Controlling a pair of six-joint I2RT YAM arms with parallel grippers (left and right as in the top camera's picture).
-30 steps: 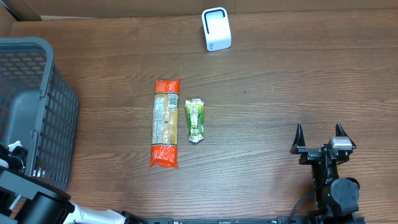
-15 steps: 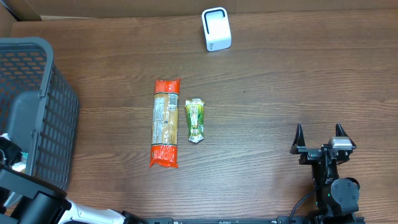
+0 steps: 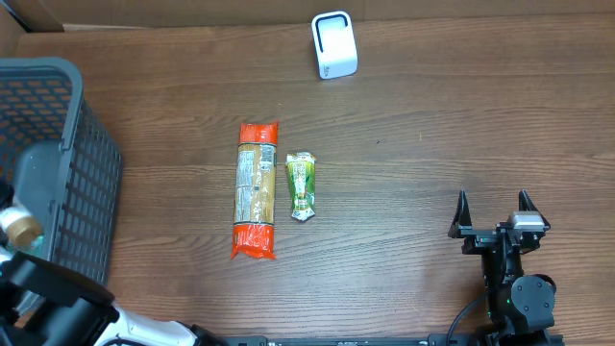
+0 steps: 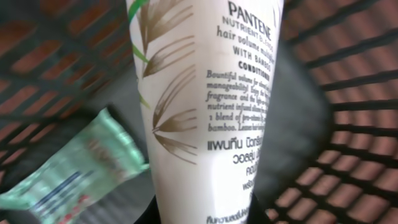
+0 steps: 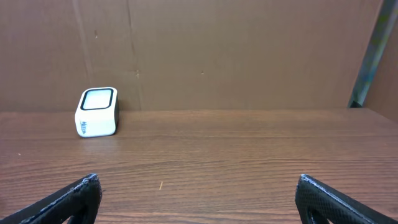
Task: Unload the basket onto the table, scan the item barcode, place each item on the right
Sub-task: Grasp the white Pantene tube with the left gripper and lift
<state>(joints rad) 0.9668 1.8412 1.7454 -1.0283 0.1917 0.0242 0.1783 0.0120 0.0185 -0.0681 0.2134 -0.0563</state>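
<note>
At the left edge of the table (image 3: 404,144), over the inside of the grey mesh basket (image 3: 72,77), we see the left gripper (image 4: 202,213) pinching a white conditioner tube (image 4: 205,93) low on its body. The dark fingers (image 4: 148,214) press in on either side. From overhead only the tube's tan cap (image 3: 19,228) shows, above the arm. Behind the tube, in the left wrist view, a pale green packet (image 4: 68,174) lies on the basket floor, with the mesh walls around it.

At the lower right, the right gripper (image 3: 493,205) hovers near the table edge with its jaws spread wide and nothing between them. It points to the right of the white scanner (image 3: 334,45), which stands well apart at the far edge. Mid-table, a long orange pasta packet (image 3: 257,203) and a small green sachet (image 3: 301,185) lie side by side, just apart.
</note>
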